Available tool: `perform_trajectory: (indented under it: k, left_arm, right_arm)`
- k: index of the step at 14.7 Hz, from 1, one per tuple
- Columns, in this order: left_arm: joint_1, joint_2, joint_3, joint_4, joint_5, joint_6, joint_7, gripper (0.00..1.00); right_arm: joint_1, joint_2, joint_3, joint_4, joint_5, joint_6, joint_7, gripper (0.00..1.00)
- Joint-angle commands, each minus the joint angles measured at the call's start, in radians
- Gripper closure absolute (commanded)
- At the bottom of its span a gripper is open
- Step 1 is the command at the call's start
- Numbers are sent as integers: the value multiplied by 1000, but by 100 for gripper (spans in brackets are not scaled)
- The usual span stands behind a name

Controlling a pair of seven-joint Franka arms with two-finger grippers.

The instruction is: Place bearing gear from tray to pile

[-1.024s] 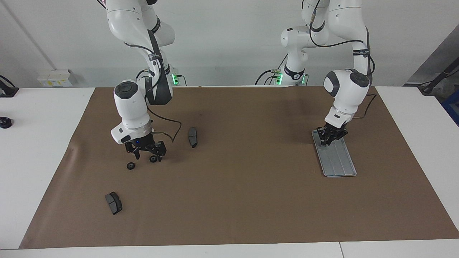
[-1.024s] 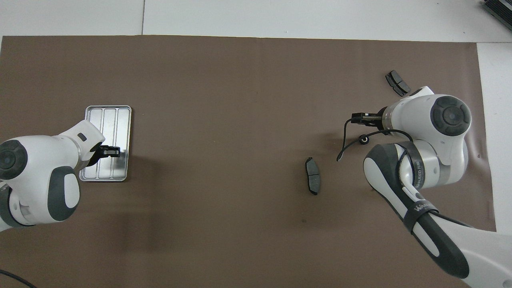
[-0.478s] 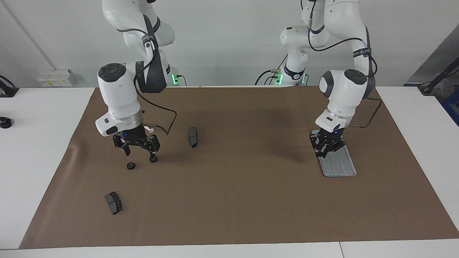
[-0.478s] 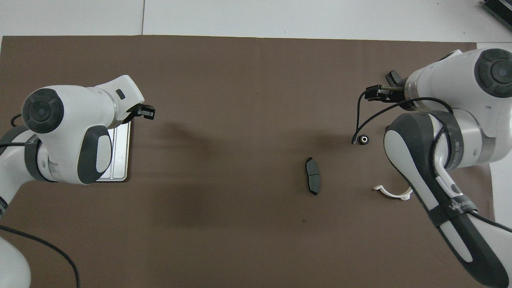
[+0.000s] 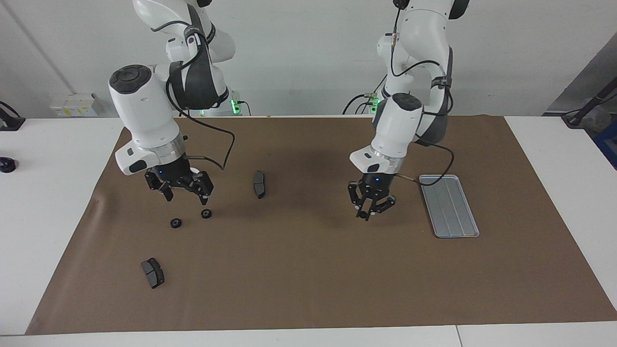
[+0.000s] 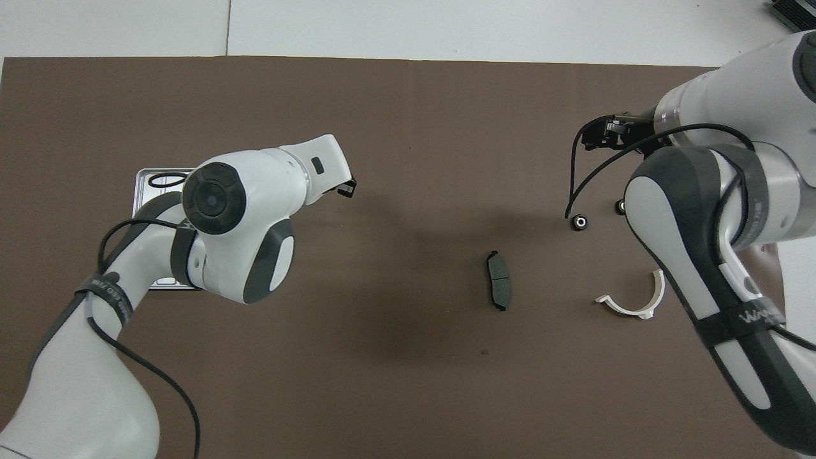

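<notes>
Both pincers hang up in the air. Left pincer (image 5: 370,208) is over bare mat beside the tray (image 5: 449,206), fingers narrow w/ something small and dark between them – can't tell what. Right pincer (image 5: 179,185) is spread wide, empty, above the pile (image 5: 191,218): two black gears lying apart on the mat. Nearby: one pad (image 5: 259,184) toward mid-desk, another pad (image 5: 153,273) farther from me, white half-ring (image 6: 630,301). Brown mat (image 5: 308,270) covers the white desk (image 5: 43,159); plain wall.
</notes>
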Motion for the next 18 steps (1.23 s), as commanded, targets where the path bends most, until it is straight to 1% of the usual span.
perform_trajectory:
  k: [1,2,4,5,6,7,9,10,12,13,14,15,16,18]
  left_arm:
    - [-76,110,17,79,-26,76,-49,100]
    - [-94,149,17,113,-23,90,-51,100]
    - [-119,222,17,191,-12,93,-51,100]
    - [-140,239,17,208,-14,105,-52,100]
    - [-163,237,19,204,-21,126,-52,100]
    - [-165,240,17,203,-20,133,-52,100]
    - [-174,253,17,203,-23,146,-52,100]
    - [-173,260,16,203,-24,159,-52,100]
    - [-174,301,16,213,-24,162,-55,100]
    - [-180,309,16,213,-24,165,-57,100]
    - [-190,309,17,213,-20,174,-54,78]
    - [-193,308,16,213,-23,179,-54,13]
    - [-196,308,16,206,-29,191,-69,0]
    - [-197,294,16,196,-30,190,-129,0]
  right_arm:
    - [-3,88,21,77,18,12,-22,0]
    - [3,96,29,72,19,47,-20,0]
    - [23,124,32,62,21,80,-16,0]
    - [34,133,32,55,21,99,-14,0]
    - [34,136,32,39,19,113,-16,0]
    - [36,138,33,16,19,139,-19,0]
    - [83,139,32,-24,21,202,-14,0]
    - [85,142,33,-38,19,227,-14,0]
    - [86,153,33,-44,21,242,-16,0]
    - [88,159,33,-46,19,247,-14,0]
    - [89,165,33,-49,19,261,-16,0]
    - [94,170,33,-52,19,270,-14,0]
    - [105,171,33,-55,21,273,-13,0]
    - [109,171,33,-55,21,273,-7,0]
